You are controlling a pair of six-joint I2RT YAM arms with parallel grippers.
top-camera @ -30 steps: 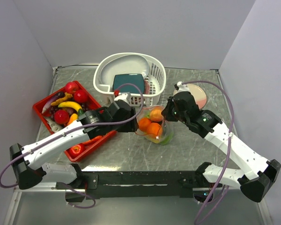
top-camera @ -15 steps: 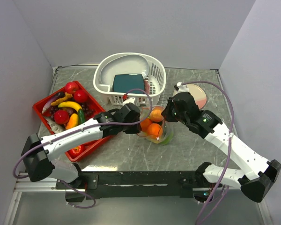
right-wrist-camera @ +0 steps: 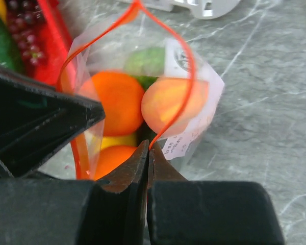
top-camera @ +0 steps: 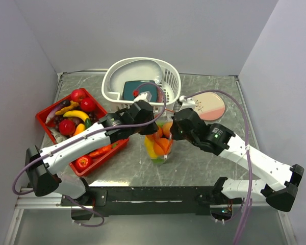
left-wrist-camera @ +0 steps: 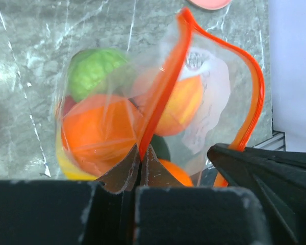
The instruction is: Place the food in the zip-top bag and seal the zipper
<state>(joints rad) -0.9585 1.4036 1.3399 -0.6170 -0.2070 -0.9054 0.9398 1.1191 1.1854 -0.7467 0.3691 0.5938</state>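
The clear zip-top bag hangs upright over the table's middle, held between both grippers. Inside it lie oranges, a green piece and a yellow piece. My left gripper is shut on one side of the orange-red zipper. On the opposite side of that strip my right gripper is shut as well. The mouth gapes open between the two strips. More food lies in the red tray: apples, a banana, grapes and a red pepper.
A white slotted basket with a teal slab stands at the back centre. A pink plate lies at the back right. The red tray sits along the left, beside my left arm.
My left gripper has closed on the zipper strip. Both arms have shifted the bag forward and left, and the mouth has been pulled wider.
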